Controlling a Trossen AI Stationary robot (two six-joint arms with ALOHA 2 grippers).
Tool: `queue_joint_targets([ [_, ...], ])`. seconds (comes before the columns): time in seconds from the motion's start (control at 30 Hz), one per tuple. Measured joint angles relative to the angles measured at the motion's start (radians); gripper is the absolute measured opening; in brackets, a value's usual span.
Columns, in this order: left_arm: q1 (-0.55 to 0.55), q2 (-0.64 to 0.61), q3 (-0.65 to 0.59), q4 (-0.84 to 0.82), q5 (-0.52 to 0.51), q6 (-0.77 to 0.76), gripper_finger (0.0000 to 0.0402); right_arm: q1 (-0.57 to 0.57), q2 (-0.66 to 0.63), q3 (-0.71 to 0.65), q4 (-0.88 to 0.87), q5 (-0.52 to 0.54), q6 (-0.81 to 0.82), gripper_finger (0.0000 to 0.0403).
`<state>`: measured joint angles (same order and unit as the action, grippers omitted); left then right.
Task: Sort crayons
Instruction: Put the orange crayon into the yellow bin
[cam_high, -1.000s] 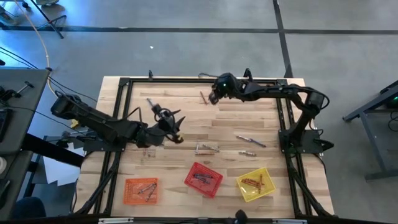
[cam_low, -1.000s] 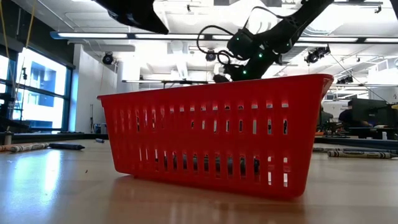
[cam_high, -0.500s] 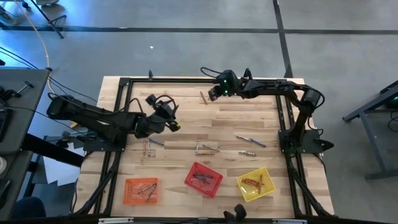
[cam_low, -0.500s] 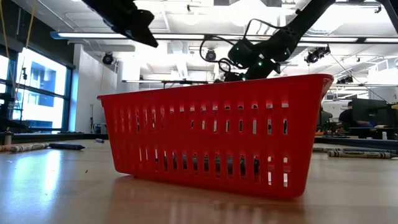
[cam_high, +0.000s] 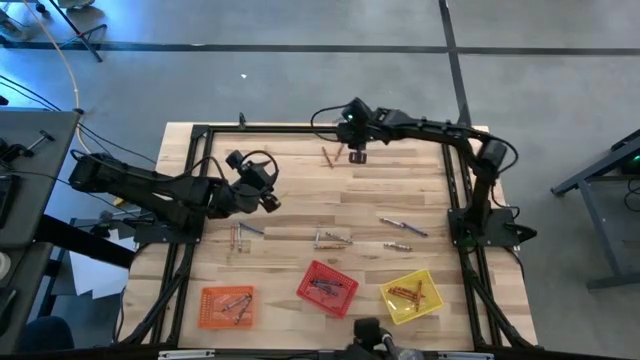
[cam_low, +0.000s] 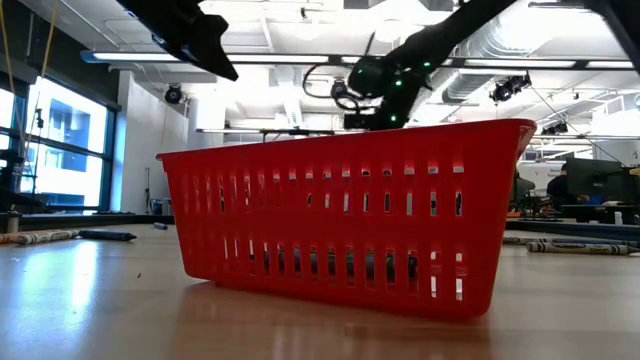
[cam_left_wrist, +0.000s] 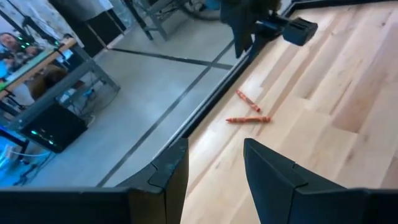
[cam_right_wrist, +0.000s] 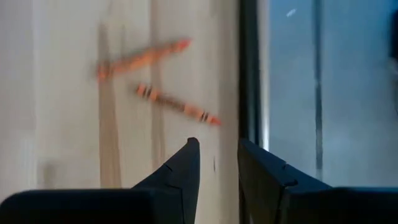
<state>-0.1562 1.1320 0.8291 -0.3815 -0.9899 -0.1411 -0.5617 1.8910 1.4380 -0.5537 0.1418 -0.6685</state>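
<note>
Two reddish-orange crayons (cam_high: 328, 156) lie flat on the wood near the table's far edge; they also show in the right wrist view (cam_right_wrist: 177, 104) and the left wrist view (cam_left_wrist: 248, 118). My right gripper (cam_high: 357, 155) hovers just right of them, open by a narrow gap and empty (cam_right_wrist: 217, 163). My left gripper (cam_high: 271, 201) is open and empty (cam_left_wrist: 214, 168) above the table's left middle, pointing toward those crayons. More crayons lie flat mid-table (cam_high: 331, 239), at the left (cam_high: 241, 232) and at the right (cam_high: 402, 227).
An orange basket (cam_high: 227, 305), a red basket (cam_high: 327, 287) and a yellow basket (cam_high: 410, 296) stand along the near edge, each with crayons inside. The red basket fills the low view (cam_low: 340, 220). A black frame (cam_high: 300, 127) runs along the table's far edge.
My left gripper has drawn back toward the table's far-left. My right gripper has turned near the two orange crayons. No crayon has moved.
</note>
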Motion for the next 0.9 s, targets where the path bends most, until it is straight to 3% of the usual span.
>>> queue_joint_targets([
  [0.2,-0.001,0.0,0.0,-0.006,0.012,-0.015,0.014,0.001,0.185,0.242,-0.27,0.015,-0.105,0.0101],
  [0.4,-0.001,0.0,0.0,-0.052,0.012,-0.044,0.014,0.001,0.319,0.435,-0.416,0.004,-0.214,0.0101],
  [0.9,-0.001,0.0,0.0,-0.123,-0.002,-0.085,0.014,-0.001,0.433,0.486,-0.428,0.008,-0.446,0.0101],
])
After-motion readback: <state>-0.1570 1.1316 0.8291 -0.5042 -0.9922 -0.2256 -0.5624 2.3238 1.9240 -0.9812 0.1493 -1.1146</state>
